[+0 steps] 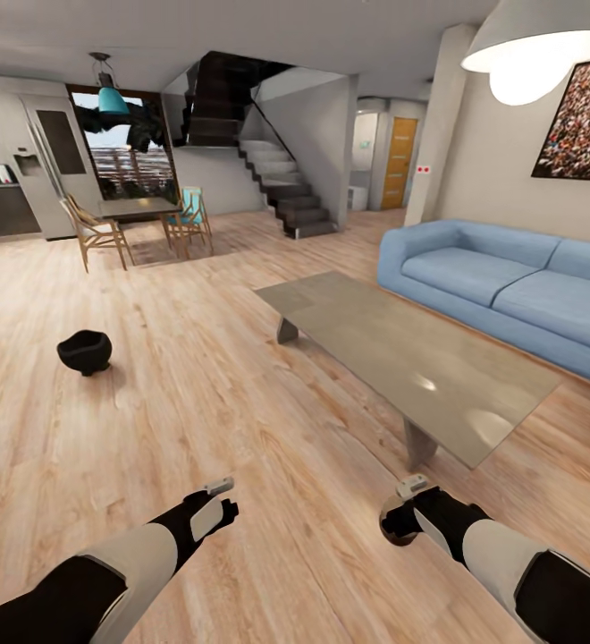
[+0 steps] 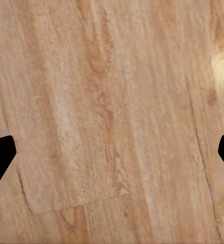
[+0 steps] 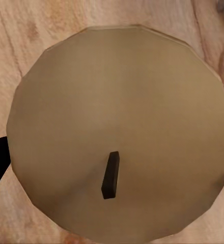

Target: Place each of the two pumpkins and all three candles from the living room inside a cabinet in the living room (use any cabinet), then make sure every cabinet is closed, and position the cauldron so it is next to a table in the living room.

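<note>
Candle (image 3: 119, 132) sits right in the right claw (image 3: 112, 162), its tan round top and short dark wick facing the wrist camera, fingers at either side pinching it above the wood floor (image 1: 241, 420). It looks stiff, light and smooth-sided, so a squeeze across the waist should do. The left claw (image 2: 112, 152) hangs spread and empty; the cauldron (image 1: 85, 351) waits on the floor, well apart from the table (image 1: 402, 349).

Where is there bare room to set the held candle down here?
The coffee table top is bare across its whole surface, bordered by the blue sofa. Wood floor lies open between the table and the cauldron. The right claw holds the candle; the left claw is open.
</note>
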Motion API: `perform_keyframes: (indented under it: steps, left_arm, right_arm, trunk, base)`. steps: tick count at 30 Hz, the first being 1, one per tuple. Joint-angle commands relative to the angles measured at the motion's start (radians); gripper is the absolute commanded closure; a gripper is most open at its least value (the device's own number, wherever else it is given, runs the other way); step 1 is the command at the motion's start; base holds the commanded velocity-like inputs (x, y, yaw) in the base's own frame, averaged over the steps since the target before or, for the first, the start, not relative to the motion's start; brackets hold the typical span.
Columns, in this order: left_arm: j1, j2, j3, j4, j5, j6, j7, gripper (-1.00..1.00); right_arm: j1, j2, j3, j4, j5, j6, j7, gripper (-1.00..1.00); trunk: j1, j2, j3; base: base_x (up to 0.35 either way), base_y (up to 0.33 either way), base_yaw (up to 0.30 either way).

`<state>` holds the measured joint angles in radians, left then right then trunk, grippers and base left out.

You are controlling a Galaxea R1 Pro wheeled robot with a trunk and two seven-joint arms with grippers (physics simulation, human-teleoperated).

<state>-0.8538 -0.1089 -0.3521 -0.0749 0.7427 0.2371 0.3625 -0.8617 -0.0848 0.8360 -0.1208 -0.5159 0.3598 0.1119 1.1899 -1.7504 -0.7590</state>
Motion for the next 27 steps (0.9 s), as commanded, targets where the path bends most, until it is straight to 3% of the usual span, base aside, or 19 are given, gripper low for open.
perform_keyframes:
  steps: [1, 11, 27]
  left_arm:
    - [0.0, 0.0, -0.008, -0.002, 0.007, 0.005, 0.006, -1.0]
    - [-0.001, 0.003, -0.007, -0.002, 0.013, 0.005, 0.0, -1.0]
    - [-0.001, 0.014, -0.005, -0.002, 0.015, 0.005, -0.01, -1.0]
  right_arm:
    - [0.0, -0.001, 0.005, -0.003, -0.003, 0.005, 0.002, 1.0]
    - [0.0, -0.001, 0.005, -0.002, -0.003, 0.005, 0.003, 1.0]
    - [0.0, -0.001, 0.006, -0.003, -0.002, 0.005, 0.003, 1.0]
  trunk:
    - [0.0, 0.0, 0.0]
    - [0.0, 0.0, 0.012]
    - [0.0, 0.0, 0.029]
  base:
    - [0.0, 0.0, 0.217]
    - [0.043, 0.0, 0.217]
    - [0.309, 0.0, 0.224]
